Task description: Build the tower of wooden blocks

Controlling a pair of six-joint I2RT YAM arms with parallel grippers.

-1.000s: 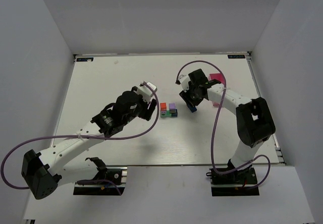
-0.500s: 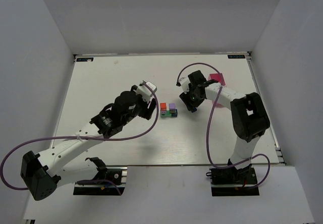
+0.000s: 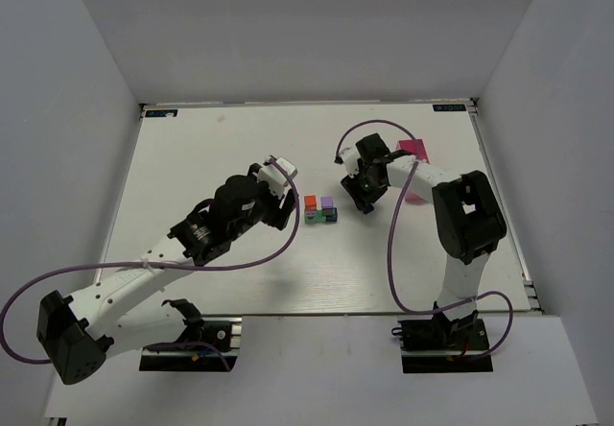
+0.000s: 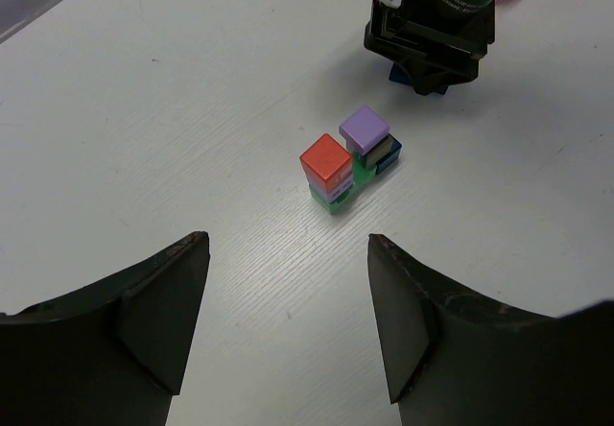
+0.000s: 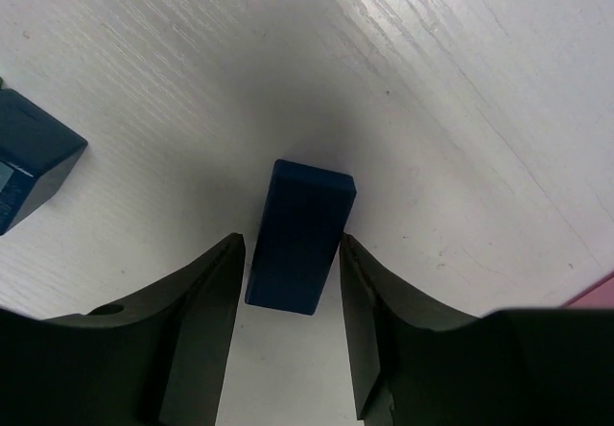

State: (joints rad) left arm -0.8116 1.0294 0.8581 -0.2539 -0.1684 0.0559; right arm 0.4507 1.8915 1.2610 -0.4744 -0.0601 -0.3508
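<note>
Ahead of the spread left pincer (image 4: 285, 244), apart, stands the wood block tower (image 4: 347, 162).

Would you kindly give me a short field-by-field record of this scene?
wood block tower: compact stack mid-table, red and purple cubes on top, green and blue lower down
left gripper: open, empty, short of the tower
right gripper: jaws either side of a dark blue block, apart from the tower; grip unclear
pink box: far right of the table, beyond the right gripper
</note>
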